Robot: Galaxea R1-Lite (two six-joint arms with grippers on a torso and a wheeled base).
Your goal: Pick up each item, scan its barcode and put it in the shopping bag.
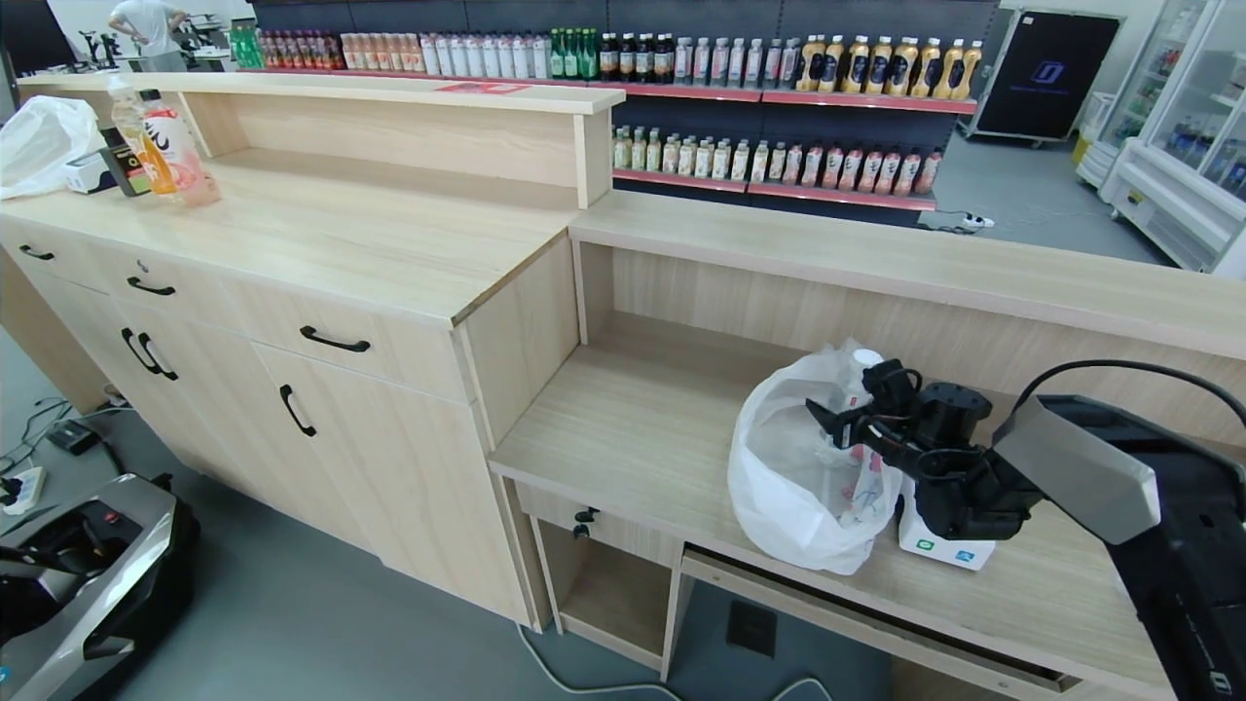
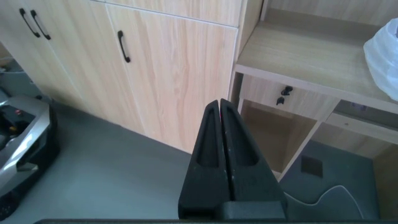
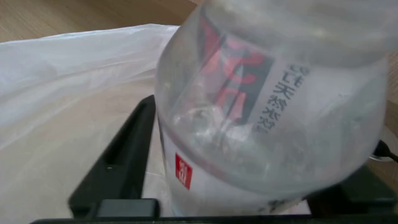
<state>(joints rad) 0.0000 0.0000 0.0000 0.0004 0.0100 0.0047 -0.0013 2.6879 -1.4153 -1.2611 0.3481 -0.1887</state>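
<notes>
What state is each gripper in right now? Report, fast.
Left gripper: shut, holding nothing.
Right gripper: opening around the bottle, at the mouth of the shopping bag.

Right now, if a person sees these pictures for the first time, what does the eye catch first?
The right gripper is letting go of a clear bottle at the mouth of the white shopping bag on the lower desk. To the left, two drink bottles stand on the higher counter, near another white bag.
</notes>
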